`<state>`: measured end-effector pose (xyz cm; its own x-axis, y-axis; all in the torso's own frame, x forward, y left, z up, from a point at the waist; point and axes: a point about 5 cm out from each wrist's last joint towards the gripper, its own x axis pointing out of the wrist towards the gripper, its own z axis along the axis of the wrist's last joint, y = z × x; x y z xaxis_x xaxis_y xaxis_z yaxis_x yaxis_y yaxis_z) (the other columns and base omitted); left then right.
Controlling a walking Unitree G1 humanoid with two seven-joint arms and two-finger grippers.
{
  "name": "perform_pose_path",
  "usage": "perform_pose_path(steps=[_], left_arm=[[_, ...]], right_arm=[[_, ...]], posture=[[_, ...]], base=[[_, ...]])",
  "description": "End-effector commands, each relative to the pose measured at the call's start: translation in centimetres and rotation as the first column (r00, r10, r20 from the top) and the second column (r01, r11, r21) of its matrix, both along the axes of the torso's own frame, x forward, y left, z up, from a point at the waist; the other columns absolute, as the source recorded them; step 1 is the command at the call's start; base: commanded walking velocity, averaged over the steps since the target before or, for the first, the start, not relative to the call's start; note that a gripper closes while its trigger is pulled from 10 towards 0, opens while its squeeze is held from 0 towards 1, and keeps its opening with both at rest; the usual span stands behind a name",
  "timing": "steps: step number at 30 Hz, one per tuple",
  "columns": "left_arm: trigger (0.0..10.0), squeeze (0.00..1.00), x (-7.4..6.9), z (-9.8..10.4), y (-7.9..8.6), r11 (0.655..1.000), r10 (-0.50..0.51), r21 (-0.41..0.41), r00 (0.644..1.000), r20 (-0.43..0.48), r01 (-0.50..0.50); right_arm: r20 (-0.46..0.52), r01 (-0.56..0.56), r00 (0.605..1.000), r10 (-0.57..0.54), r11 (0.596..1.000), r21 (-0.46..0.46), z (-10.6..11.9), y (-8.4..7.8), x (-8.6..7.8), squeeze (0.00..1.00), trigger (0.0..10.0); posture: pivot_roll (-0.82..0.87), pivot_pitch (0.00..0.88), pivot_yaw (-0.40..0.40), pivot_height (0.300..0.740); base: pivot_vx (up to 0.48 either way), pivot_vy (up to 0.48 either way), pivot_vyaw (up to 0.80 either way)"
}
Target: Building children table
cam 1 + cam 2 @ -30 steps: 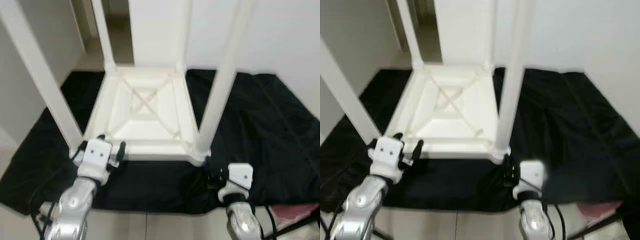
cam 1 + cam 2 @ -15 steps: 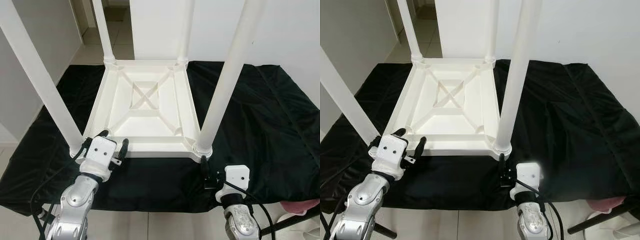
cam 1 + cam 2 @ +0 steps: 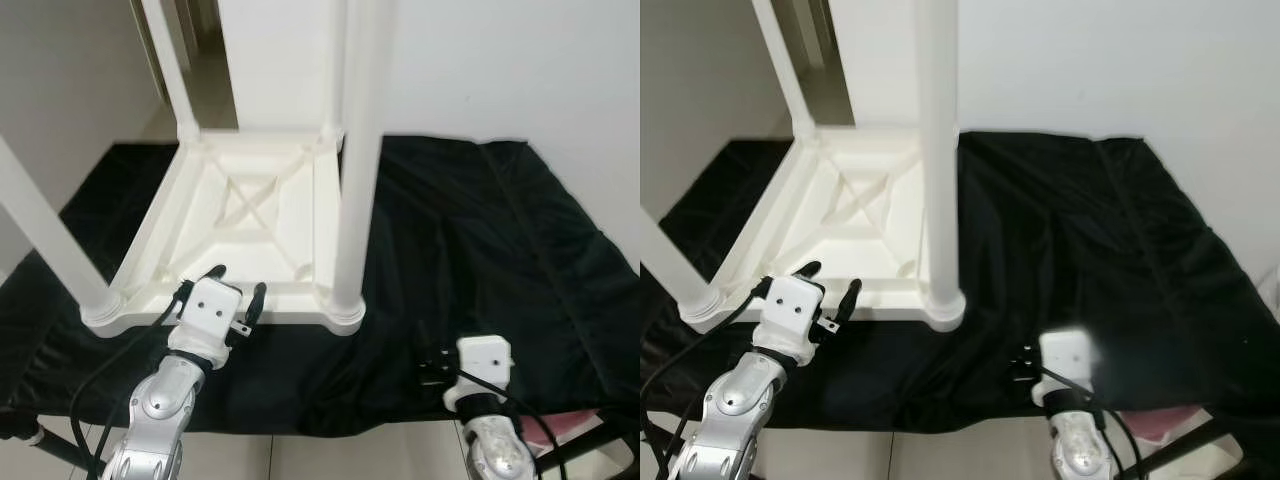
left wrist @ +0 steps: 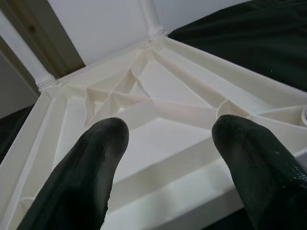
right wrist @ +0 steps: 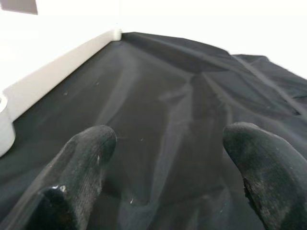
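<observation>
Lying upside down on a wrinkled black cloth [image 3: 480, 230], the white plastic children's table [image 3: 250, 215] rests on its top with its ribbed underside facing up and its round white legs [image 3: 357, 160] standing upright from the corners. The near right leg rises out past the upper edge of the head views, the near left leg [image 3: 45, 235] slants up at the left side, and two further legs stand at the far corners in front of a white wall [image 3: 500, 60]. A cross-shaped rib pattern sits in the middle of the underside.

The left end effector [image 3: 235, 292] is at the near rim of the table, between the two near legs, its two long black fingers [image 4: 96, 163] spread apart with nothing between them. In the left wrist view the fingertips hover just over the near rim, with the diagonal ribs and the far corner legs beyond. Black cables [image 3: 120, 370] run along the silver left arm [image 3: 160, 410].

The right end effector [image 3: 1025, 365] is lower and well apart from the table, over the black cloth near its front edge, to the right of the near right leg's foot. In the right wrist view its fingers [image 5: 81, 163] are likewise parted and empty, the folded cloth stretching ahead to the white wall, with the table's white side rim along its left. A pink object [image 3: 1160, 420] shows at the cloth's near right corner; I cannot tell what it is.
</observation>
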<state>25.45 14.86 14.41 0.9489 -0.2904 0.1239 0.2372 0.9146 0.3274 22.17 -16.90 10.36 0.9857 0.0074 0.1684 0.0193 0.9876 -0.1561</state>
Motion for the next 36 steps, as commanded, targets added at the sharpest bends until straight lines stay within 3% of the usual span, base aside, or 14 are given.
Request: perform_pose_path(steps=[1, 12, 21, 36], left_arm=[[10.0, 0.0, 0.1, -0.4, 0.6, 0.999, 0.053, 0.008, 0.999, -0.011, -0.053], [10.0, 0.0, 0.2, -0.5, 0.9, 0.998, 0.053, -0.02, 0.998, -0.033, -0.053], [10.0, 0.0, 0.1, -0.5, 1.2, 0.997, 0.068, -0.021, 0.997, -0.035, -0.068], [10.0, 0.0, -0.3, -0.6, 0.1, 0.999, 0.023, 0.049, 1.0, -0.012, -0.022]], right_arm=[[0.008, -0.033, 0.999, 0.033, 0.999, 0.003, 0.1, 0.7, 0.0, 0.0, 10.0], [0.02, -0.063, 0.998, 0.063, 0.998, -0.011, 0.5, 0.9, 0.0, 0.0, 10.0], [0.016, -0.06, 0.998, 0.06, 0.998, -0.004, 0.3, 1.2, 0.0, 0.0, 10.0], [0.004, -0.033, 0.999, 0.033, 0.999, -0.01, -0.2, 0.7, -0.6, 0.0, 10.0]], posture=[[-0.03, 0.029, 0.053, 0.74], [-0.03, 0.026, 0.061, 0.74], [-0.03, 0.034, 0.066, 0.74], [-0.03, 0.049, 0.074, 0.74]], base=[[0.0, 0.0, 0.0], [0.0, 0.0, 0.0], [0.0, 0.475, 0.0], [0.0, 0.0, 0.0]])
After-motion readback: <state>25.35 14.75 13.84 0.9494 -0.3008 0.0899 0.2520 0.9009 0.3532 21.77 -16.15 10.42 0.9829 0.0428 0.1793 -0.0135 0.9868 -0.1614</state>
